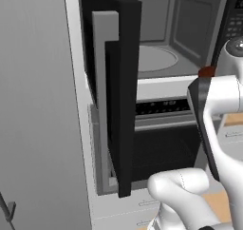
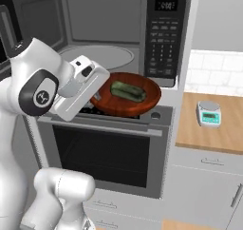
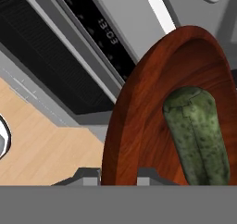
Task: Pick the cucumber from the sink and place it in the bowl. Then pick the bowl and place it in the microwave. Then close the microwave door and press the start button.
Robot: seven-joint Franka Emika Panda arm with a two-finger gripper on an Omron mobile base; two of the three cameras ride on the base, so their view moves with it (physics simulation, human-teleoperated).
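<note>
So the fingers (image 3: 118, 172) are clamped on the near rim of the bowl (image 2: 126, 100), holding it up in the air just in front of the open microwave (image 2: 95, 34), right above the oven (image 2: 107, 153). The cucumber (image 2: 127, 91) is lying inside the bowl. The microwave door (image 1: 116, 96) is swung wide open on the left. Over on the right, a little scale (image 2: 209, 113) sits on the wooden counter (image 2: 209, 134).
</note>
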